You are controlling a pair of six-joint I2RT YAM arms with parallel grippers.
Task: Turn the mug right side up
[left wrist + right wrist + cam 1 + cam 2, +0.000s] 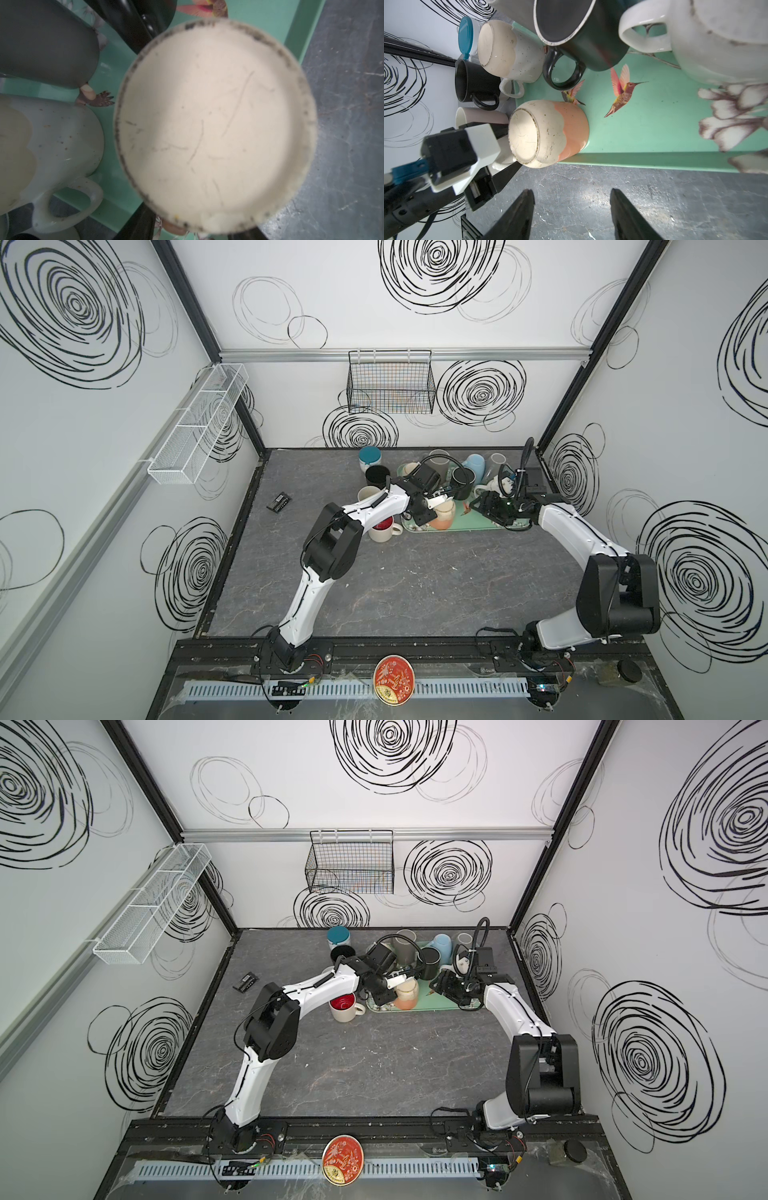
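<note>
At tray's (654,128) near-left corner the mug (550,133) sits base-up w/ L gripper (434,512) straddling it, can't tell if clamped, R gripper (572,192) apart & empty, so you're at the grasp: next, squeeze firm, lift clear, roll upright.

— What hangs on the walls?
— A black wire basket (390,385) on the back wall, and a long white mesh basket (195,427) on the left one.
— And on the grey marbled tabletop (415,580)?
— A small black rectangular gadget (279,502) lies alone toward the left. A white mug with a red inside (384,528) stands upright just beside the mint-green hummingbird-print tray (467,522). A round red-and-gold tin (394,679) sits on the front ledge.
</note>
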